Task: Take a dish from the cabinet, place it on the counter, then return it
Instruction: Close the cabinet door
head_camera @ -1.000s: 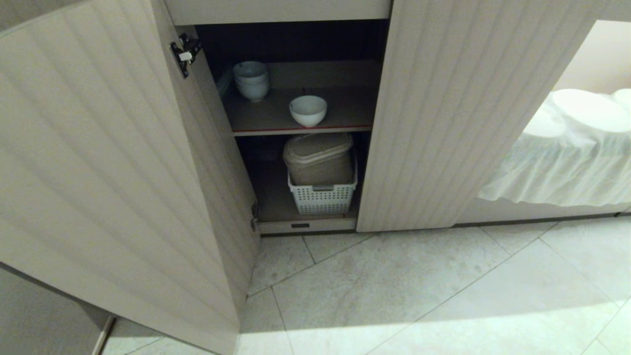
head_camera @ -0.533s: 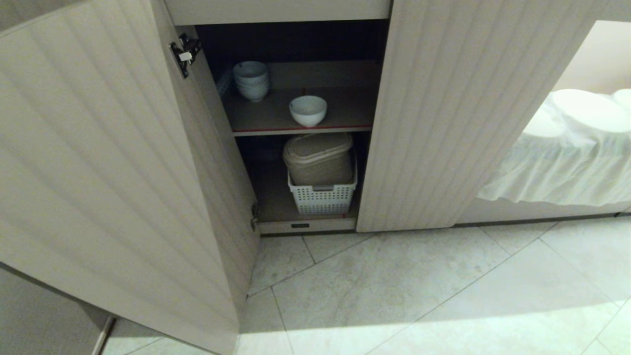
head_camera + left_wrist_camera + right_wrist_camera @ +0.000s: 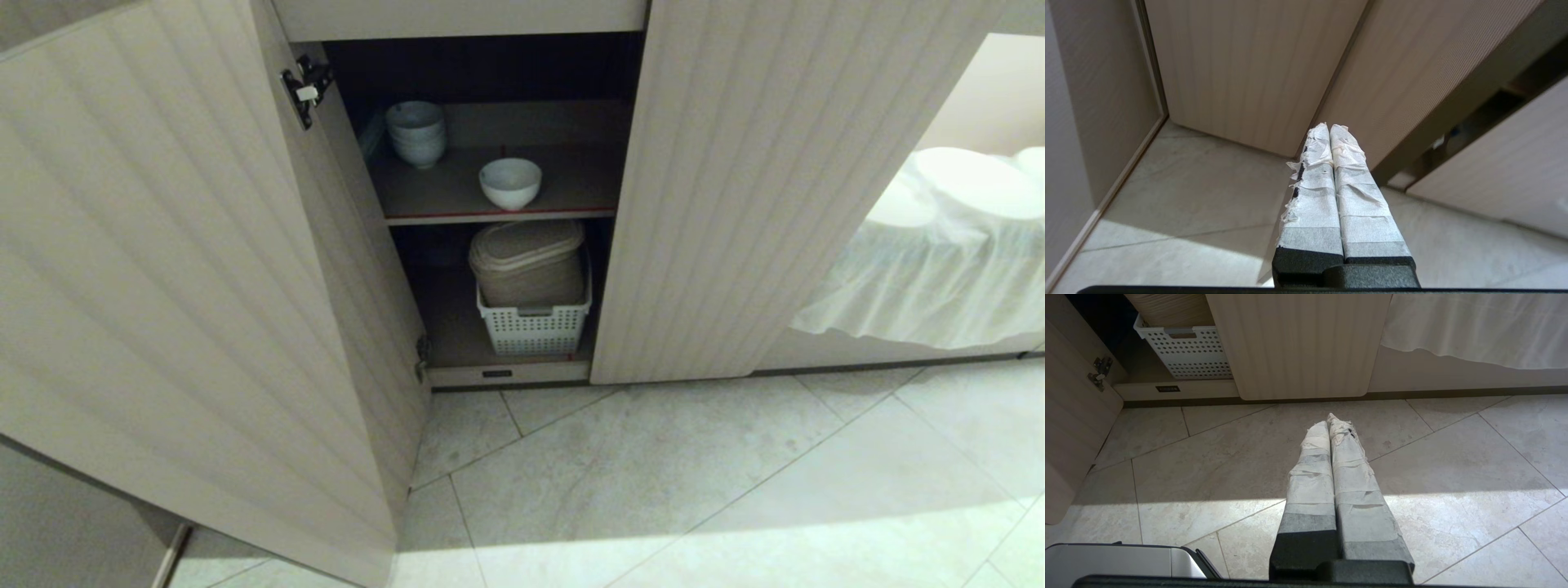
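Observation:
The cabinet stands with its ribbed left door swung wide open. The dish, a small white bowl, sits upright on the upper shelf near its red-edged front. Neither gripper shows in the head view. My left gripper is shut and holds nothing. It hangs low over the floor and points at ribbed beige panels outside the cabinet. My right gripper is shut and holds nothing, parked above the floor tiles in front of the cabinet. The counter is out of view.
A stack of white bowls stands at the back left of the same shelf. Below, a white perforated basket holds a beige lidded container. The right door is closed. White cloth hangs at the right.

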Robot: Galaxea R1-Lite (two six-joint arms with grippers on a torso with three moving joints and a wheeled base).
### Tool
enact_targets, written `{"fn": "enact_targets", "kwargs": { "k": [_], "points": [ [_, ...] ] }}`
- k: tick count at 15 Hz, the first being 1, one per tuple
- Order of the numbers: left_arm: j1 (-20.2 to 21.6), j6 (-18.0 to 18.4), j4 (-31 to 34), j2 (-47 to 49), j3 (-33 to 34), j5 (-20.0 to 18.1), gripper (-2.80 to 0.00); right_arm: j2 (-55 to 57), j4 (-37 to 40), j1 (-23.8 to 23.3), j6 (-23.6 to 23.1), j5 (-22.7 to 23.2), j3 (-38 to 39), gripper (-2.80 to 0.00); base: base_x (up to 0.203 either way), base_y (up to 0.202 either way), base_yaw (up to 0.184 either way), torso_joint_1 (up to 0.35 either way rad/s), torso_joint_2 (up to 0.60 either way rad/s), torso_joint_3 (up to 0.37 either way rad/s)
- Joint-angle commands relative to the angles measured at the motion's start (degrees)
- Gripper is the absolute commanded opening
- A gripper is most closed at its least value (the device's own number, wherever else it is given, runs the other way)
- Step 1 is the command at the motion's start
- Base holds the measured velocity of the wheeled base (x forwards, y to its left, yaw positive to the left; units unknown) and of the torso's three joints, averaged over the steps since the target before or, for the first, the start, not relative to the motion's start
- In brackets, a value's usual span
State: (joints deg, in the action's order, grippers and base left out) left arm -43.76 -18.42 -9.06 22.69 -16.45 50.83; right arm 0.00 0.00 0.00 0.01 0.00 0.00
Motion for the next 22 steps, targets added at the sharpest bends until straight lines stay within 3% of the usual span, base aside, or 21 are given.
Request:
{"fn": "enact_targets", "kwargs": {
  "k": [1,15,19,22],
  "points": [
    [0.0,-0.1,-0.8,2.4,0.0,0.7,-2.80,0.0,0.0,0.0,0.0,0.0,0.0,-2.80,0.000,0.000,0.000,0.000,0.00,0.000],
    [-0.2,0.2,-0.8,5.8,-0.9,0.5,-2.80,0.0,0.0,0.1,0.0,0.0,0.0,-2.80,0.000,0.000,0.000,0.000,0.00,0.000],
    [-3.6,2.7,-0.6,3.5,-0.6,0.5,-2.80,0.0,0.0,0.1,0.0,0.0,0.0,-2.80,0.000,0.000,0.000,0.000,0.00,0.000],
    [0.5,3.3,1.3,1.5,-0.2,-3.4,-2.80,0.0,0.0,0.0,0.0,0.0,0.0,-2.80,0.000,0.000,0.000,0.000,0.00,0.000]
  ]
}}
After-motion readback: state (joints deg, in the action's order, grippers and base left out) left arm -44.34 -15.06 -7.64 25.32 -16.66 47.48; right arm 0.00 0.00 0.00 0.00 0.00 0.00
